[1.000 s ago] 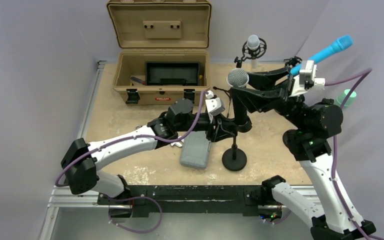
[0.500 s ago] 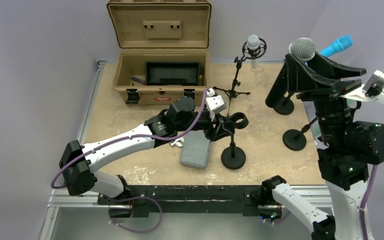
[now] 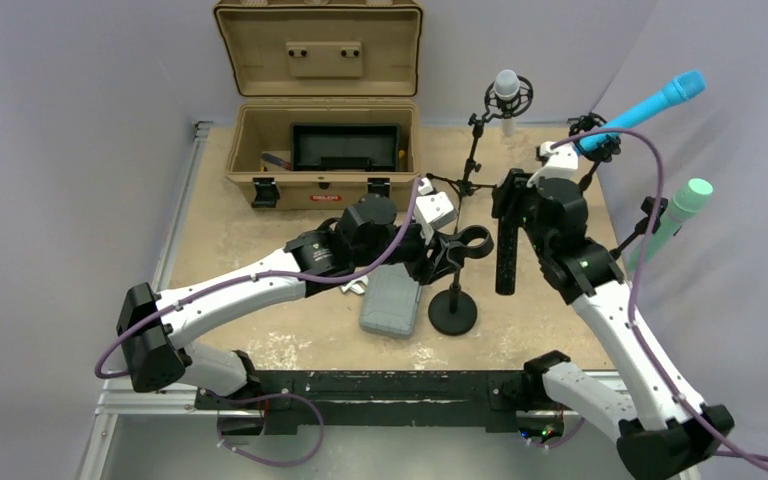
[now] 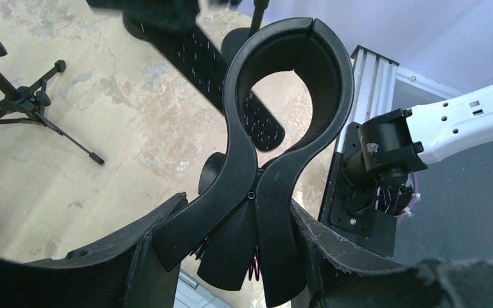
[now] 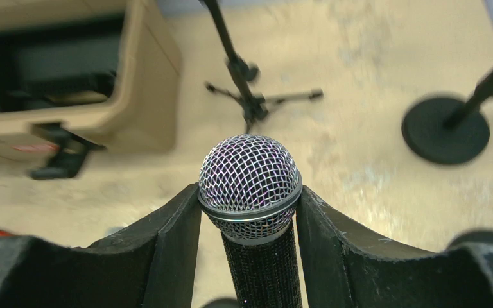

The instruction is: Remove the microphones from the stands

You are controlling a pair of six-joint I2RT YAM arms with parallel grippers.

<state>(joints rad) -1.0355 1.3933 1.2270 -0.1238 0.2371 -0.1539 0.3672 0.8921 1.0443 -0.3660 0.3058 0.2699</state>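
Observation:
The black microphone with a silver mesh head (image 5: pixel 250 176) is out of the stand's clip. My right gripper (image 3: pixel 508 193) is shut on its head, and its black body (image 3: pixel 506 255) hangs straight down just right of the stand. In the right wrist view my gripper (image 5: pixel 249 212) squeezes the head from both sides. My left gripper (image 3: pixel 448 252) is shut on the handles of the stand's black spring clip (image 4: pixel 282 83), whose ring is empty. In the left wrist view my gripper (image 4: pixel 244 247) pinches the clip handles. The stand's round base (image 3: pixel 453 316) rests on the table.
An open tan case (image 3: pixel 320 185) stands at the back. A grey box (image 3: pixel 392 300) lies left of the stand base. A small tripod stand with a white microphone (image 3: pixel 506 88), a blue microphone (image 3: pixel 655 103) and a green microphone (image 3: pixel 688 203) stand at the back right.
My right arm took the microphone out of the clip, swung it high to the right, then brought it back down beside the stand. My left gripper stayed on the clip.

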